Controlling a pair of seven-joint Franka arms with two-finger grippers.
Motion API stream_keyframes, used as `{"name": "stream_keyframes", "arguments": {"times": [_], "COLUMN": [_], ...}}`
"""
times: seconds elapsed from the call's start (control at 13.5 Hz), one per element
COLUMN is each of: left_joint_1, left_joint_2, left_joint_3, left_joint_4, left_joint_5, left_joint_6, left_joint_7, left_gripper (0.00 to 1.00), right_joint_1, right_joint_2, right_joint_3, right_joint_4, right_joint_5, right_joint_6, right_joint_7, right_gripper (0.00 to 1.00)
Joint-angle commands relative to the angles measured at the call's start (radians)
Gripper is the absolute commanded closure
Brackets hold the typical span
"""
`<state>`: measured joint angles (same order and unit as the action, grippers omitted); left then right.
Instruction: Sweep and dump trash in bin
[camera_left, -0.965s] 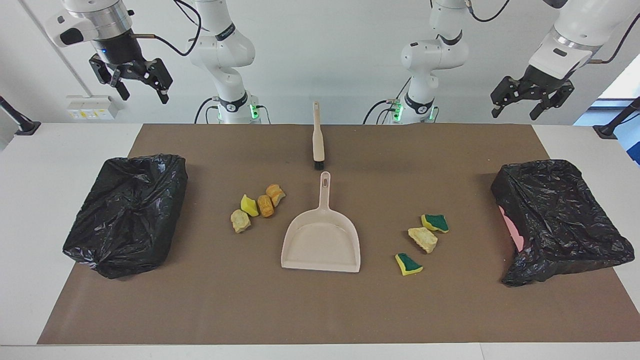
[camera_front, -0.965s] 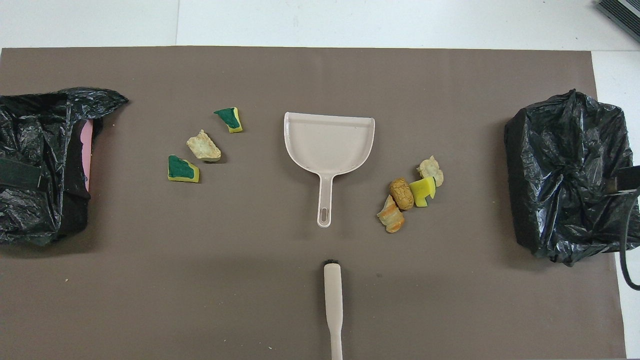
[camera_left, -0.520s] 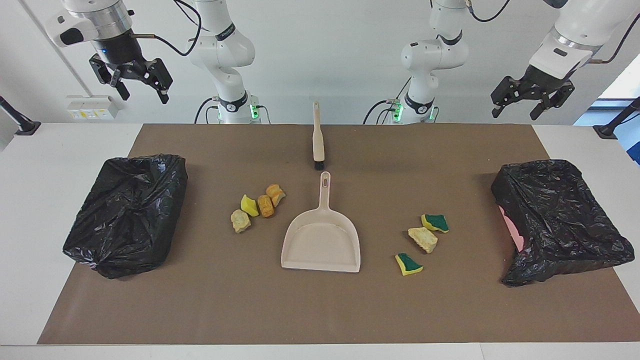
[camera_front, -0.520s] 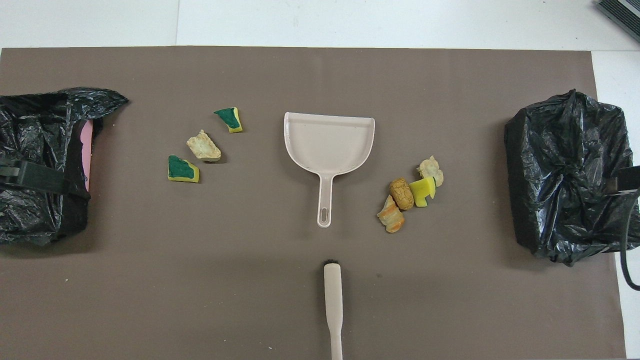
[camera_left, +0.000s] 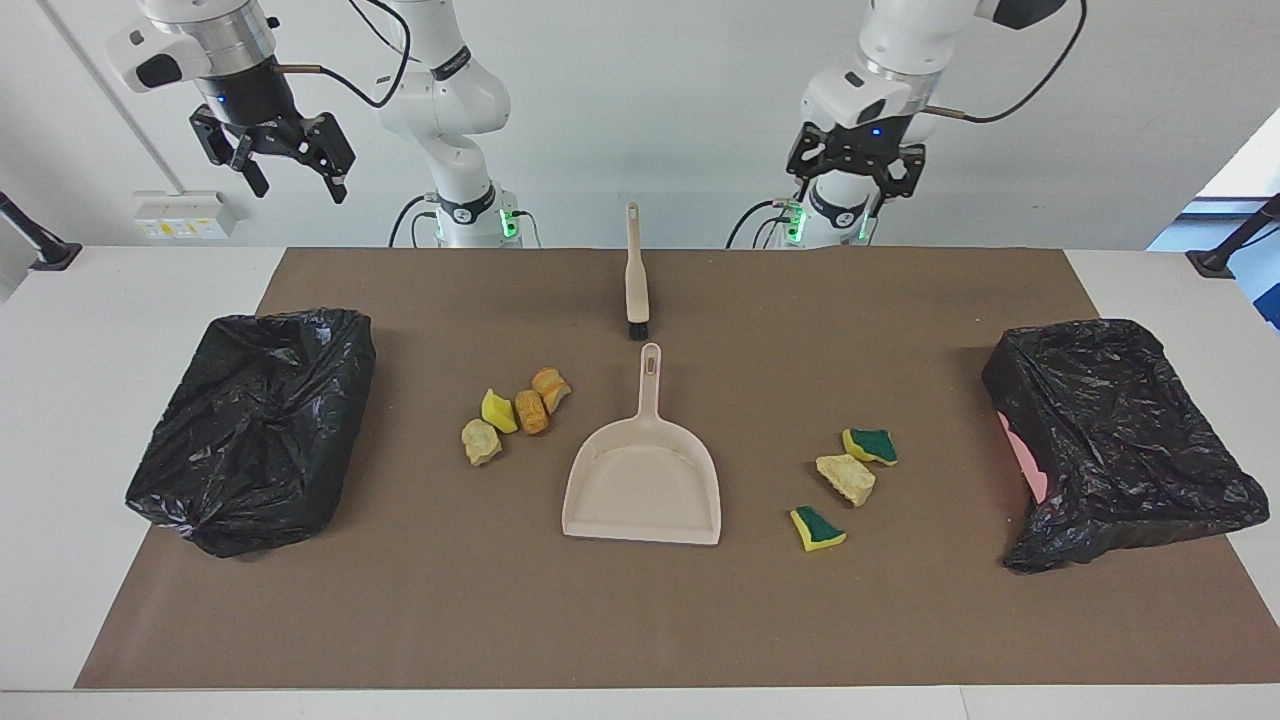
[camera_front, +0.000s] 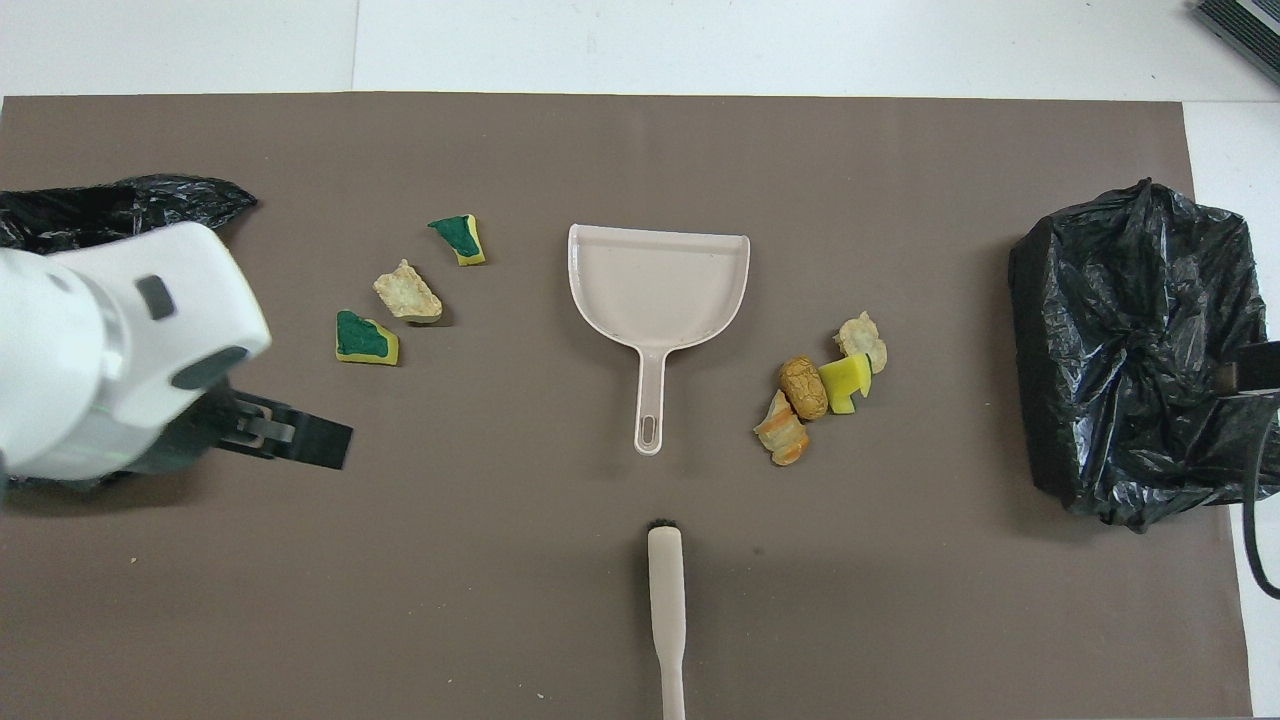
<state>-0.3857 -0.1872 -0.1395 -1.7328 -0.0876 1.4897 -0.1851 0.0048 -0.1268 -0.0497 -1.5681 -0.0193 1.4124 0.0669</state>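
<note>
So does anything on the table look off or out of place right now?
The trash scraps lie loose on the mat in two clusters, either side of the dustpan; that is the mess to sweep. One odd thing: the bin at the left arm's end shows pink where its black liner has slipped.

Centre lane: dustpan (camera_left: 642, 487) and brush (camera_left: 635, 275) end to end, narrow gap between brush bristles and pan handle.
Right arm's end: bagged bin (camera_left: 255, 425); four trash chunks (camera_left: 515, 412) clustered between it and the dustpan, open mat either side of the cluster.
Left arm's end: bagged bin (camera_left: 1120, 440); three trash chunks (camera_left: 845, 478) loosely spread, passable gaps between them.
Mat edge farthest from robots: wide bare strip, unobstructed.
Air: left claw (camera_left: 853, 185) and right claw (camera_left: 275, 165) both high, well clear of the worktop (camera_left: 90, 330).
</note>
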Motion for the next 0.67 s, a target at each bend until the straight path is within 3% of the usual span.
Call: {"name": "stream_keyframes", "arguments": {"times": [0.0,0.22,0.37,0.59], "left_joint_1": [-0.146,-0.258,-0.314,-0.43], "left_joint_2": [-0.077,-0.075,-0.064,-0.023], "left_joint_3": [0.021,0.021,0.021,0.021], "left_joint_4": [-0.187,-0.289,-0.347,-0.451], "left_joint_5": [-0.018,-0.079,-0.095,-0.107], "left_joint_6": [0.13,0.23,0.286,0.449], "left_joint_7": [-0.106,-0.204,-0.211,-0.389], "left_gripper": [0.0,0.0,0.0,0.0], "right_joint_1": [-0.005,0.027,0.043,0.089], "right_joint_2": [-0.022,-0.011,0.042,0.131], "right_joint_3": [-0.001,0.001,0.001,0.001], "right_joint_4": [-0.102,-0.197,-0.201,-0.216], "right_joint_5": [0.007,0.015,0.018,0.022], "right_joint_6": [0.033,0.166,0.212,0.276], "right_joint_7": [-0.004,0.054,0.068,0.14], "right_gripper": [0.0,0.0,0.0,0.0]}}
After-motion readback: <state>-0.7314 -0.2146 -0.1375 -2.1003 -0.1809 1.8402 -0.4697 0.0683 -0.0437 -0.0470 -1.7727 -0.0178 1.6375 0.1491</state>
